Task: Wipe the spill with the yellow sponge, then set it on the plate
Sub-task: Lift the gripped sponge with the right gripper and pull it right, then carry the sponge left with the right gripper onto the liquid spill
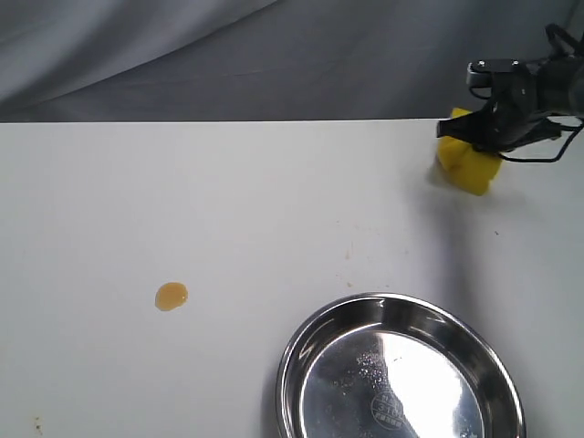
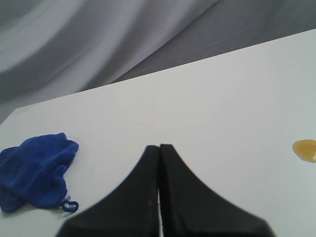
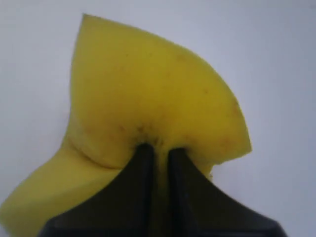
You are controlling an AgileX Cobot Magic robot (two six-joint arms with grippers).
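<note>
The yellow sponge (image 1: 470, 161) sits at the far right of the white table, squeezed between the black fingers of my right gripper (image 1: 481, 130), which is shut on it. Up close, the sponge (image 3: 148, 94) bulges and folds around that gripper (image 3: 158, 148). The spill (image 1: 171, 296) is a small amber drop at the left of the table, far from the sponge; the spill (image 2: 306, 149) also shows at the edge of the left wrist view. The plate (image 1: 310, 342) is a shiny steel dish at the front right. My left gripper (image 2: 159, 147) is shut on nothing, out of the exterior view.
A crumpled blue cloth (image 2: 34, 170) lies on the table near the left gripper. A grey fabric backdrop (image 1: 274, 55) hangs behind the table's far edge. Small brown specks (image 1: 36, 423) mark the front left corner.
</note>
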